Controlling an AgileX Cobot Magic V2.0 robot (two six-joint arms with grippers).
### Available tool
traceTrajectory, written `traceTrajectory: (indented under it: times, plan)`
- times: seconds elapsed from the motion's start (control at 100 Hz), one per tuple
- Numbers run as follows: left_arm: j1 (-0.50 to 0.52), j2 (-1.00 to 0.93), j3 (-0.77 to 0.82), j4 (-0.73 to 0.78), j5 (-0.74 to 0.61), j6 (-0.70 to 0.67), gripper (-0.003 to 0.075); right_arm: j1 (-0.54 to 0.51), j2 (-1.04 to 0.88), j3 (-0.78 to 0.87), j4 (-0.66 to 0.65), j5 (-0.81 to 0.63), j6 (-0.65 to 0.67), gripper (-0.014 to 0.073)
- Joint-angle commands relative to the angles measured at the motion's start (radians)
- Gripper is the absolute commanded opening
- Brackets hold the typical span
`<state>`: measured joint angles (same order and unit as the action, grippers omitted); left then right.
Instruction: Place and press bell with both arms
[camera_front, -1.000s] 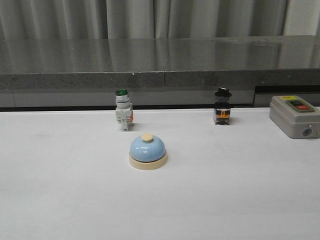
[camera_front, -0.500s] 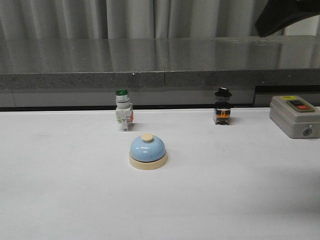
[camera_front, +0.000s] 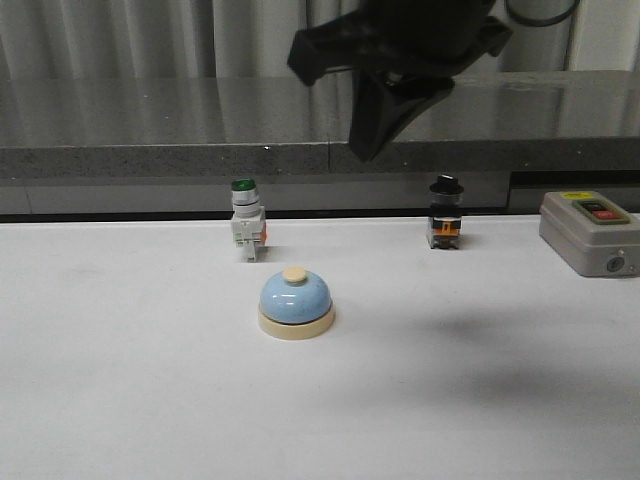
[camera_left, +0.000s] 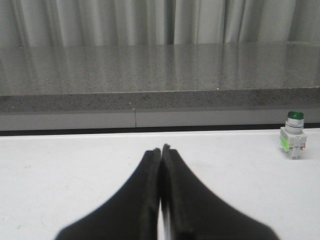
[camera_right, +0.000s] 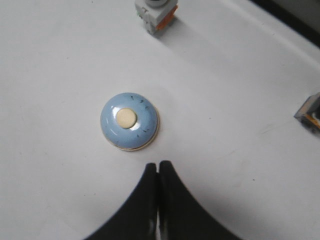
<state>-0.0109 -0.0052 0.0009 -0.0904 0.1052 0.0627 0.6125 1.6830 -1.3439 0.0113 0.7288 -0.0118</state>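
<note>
The light-blue bell (camera_front: 296, 303) with cream base and cream button stands upright on the white table (camera_front: 120, 380), at the middle. It also shows in the right wrist view (camera_right: 129, 121), seen from above. My right gripper (camera_right: 159, 164) is shut and empty, high above the table, a little to the bell's right and apart from it. In the front view it hangs as a dark shape (camera_front: 365, 148) at the top. My left gripper (camera_left: 161, 147) is shut and empty, high over bare table; the bell is out of its view.
A green-capped white push-button switch (camera_front: 246, 225) stands behind the bell, also in the left wrist view (camera_left: 294, 135). A black-knob switch (camera_front: 445, 215) stands at the back right. A grey box with a red button (camera_front: 590, 232) sits at the far right. A grey ledge (camera_front: 200, 150) runs along the back.
My right arm has come into the front view from the upper right and moved left, and now hangs above and behind the bell. The bell has not moved.
</note>
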Motion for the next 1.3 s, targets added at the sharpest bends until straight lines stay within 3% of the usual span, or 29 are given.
traceTrajectory:
  times: [0.0,0.43,0.74,1.01,1.29]
  plan:
    - [0.002,-0.035,0.021,-0.003,-0.073,-0.008,-0.0019,0.011,0.022,-0.092,0.015,0.017,-0.014,-0.0068]
    - [0.002,-0.035,0.021,-0.003,-0.073,-0.008,-0.0019,0.053,0.281,-0.337,0.016,0.167,-0.014,-0.0068]
    - [0.002,-0.035,0.021,-0.003,-0.073,-0.008,-0.0019,0.053,0.372,-0.363,0.016,0.19,-0.014,-0.0068]
    - [0.002,-0.035,0.021,-0.003,-0.073,-0.008,-0.0019,0.053,0.326,-0.363,0.006,0.18,-0.003,-0.0068]
    - [0.002,-0.035,0.021,-0.003,-0.073,-0.008,-0.0019,-0.004,0.215,-0.334,-0.058,0.173,0.102,-0.0068]
